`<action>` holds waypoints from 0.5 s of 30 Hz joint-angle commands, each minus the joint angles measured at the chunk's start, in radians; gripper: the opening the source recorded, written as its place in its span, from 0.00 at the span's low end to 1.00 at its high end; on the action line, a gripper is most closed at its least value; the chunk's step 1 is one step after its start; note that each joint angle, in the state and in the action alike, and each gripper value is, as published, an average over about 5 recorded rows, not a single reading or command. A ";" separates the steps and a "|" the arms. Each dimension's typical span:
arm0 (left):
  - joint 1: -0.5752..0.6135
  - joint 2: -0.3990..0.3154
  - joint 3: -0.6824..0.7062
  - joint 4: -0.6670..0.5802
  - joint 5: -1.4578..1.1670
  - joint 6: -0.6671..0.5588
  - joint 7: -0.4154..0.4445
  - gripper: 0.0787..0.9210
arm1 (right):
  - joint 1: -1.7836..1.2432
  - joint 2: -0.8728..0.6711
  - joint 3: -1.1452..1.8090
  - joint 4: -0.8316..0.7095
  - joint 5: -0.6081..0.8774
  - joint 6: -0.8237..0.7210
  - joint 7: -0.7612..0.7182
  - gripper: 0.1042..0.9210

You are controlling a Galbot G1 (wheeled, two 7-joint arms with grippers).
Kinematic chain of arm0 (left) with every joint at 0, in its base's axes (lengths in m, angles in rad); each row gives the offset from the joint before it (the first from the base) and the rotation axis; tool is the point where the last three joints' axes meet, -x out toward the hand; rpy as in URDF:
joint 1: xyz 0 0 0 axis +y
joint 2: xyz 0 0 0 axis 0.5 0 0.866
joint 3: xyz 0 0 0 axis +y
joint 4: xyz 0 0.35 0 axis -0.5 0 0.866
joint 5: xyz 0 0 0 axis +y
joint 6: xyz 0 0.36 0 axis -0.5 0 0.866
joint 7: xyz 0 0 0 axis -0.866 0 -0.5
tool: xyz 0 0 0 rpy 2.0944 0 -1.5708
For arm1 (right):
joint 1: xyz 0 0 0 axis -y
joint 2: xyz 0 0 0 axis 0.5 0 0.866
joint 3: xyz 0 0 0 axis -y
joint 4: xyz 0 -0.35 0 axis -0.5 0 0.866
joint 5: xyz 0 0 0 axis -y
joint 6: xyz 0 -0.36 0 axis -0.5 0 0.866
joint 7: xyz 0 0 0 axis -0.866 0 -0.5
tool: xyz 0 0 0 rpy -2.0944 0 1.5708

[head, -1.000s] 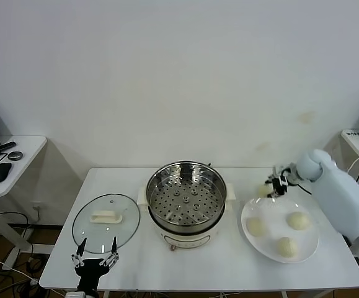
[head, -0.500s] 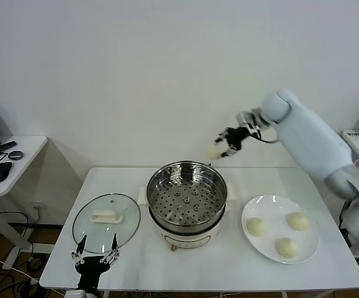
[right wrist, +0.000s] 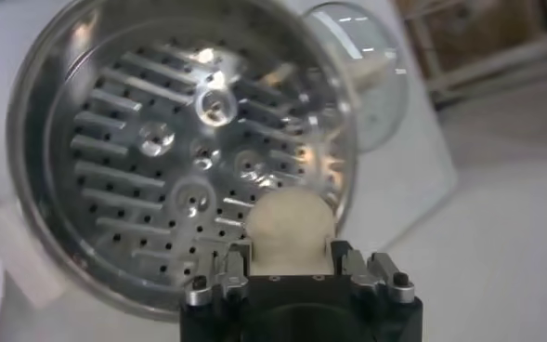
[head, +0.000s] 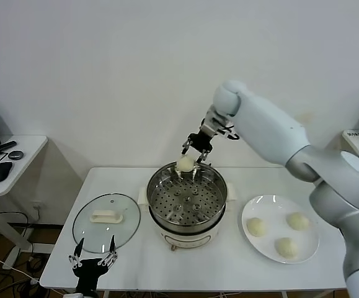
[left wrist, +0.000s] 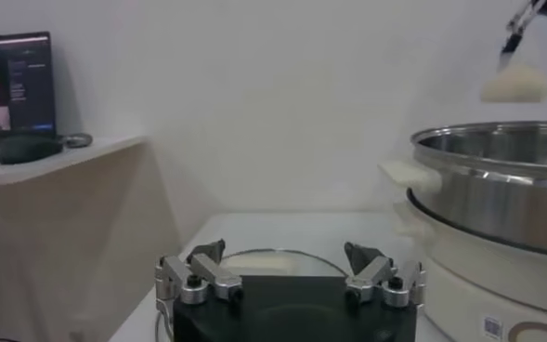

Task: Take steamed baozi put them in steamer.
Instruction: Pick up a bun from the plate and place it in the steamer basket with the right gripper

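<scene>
- No writing you can read: only a small illegible label on the steamer (head: 186, 205) base.
- Your right gripper (head: 190, 162), clamped on one baozi (head: 185, 164), has swung from beside the plate (head: 280, 228) to above the steamer's back rim.
- Three baozi (head: 256, 226) remain plated.
- Left gripper (head: 94, 259) spread wide, parked at the desk (head: 229, 264) edge.

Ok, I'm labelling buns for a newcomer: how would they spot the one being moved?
Find the steamer, mid-table. Above its far rim, the right gripper holds one baozi in the air. The other three buns sit on the white plate.
</scene>
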 commanded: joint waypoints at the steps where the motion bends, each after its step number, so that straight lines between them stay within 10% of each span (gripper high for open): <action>1: -0.001 -0.004 -0.002 -0.003 -0.001 0.001 0.001 0.88 | -0.017 0.079 -0.020 -0.021 -0.238 0.136 0.007 0.50; 15: -0.010 -0.004 0.000 0.001 -0.008 0.005 0.002 0.88 | -0.086 0.111 0.035 -0.044 -0.288 0.135 0.028 0.51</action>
